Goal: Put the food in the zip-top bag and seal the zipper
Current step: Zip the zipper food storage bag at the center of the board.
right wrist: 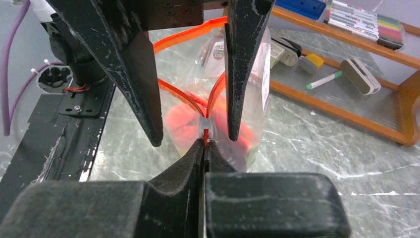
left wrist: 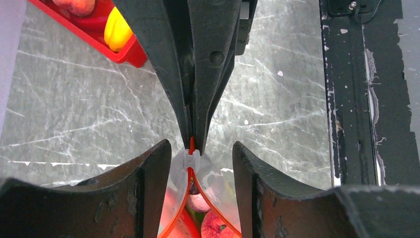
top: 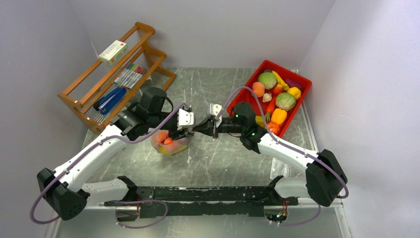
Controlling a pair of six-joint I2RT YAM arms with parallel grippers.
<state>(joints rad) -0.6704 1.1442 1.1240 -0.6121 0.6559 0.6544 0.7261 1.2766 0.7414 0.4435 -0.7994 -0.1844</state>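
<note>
Where the zipper [right wrist: 188,33] ends, right tool [right wrist: 205,145] pinches.

Clear crinkly plastic zip-top bag [top: 171,148], glossy plastic bin [top: 293,72], scratched table [top: 223,158], wooden rack [top: 143,27]

Bare desk [top: 223,159] on the near side of the bag [top: 171,146], up to the black rail [top: 208,193]; more behind, toward the wall [top: 208,29]. Blocked far left by a wooden rack [top: 154,53], far right by a red bin [top: 292,73]. Over the bag: left jaws apart astride the zipper [right wrist: 185,35], right jaws pinched on it.
</note>
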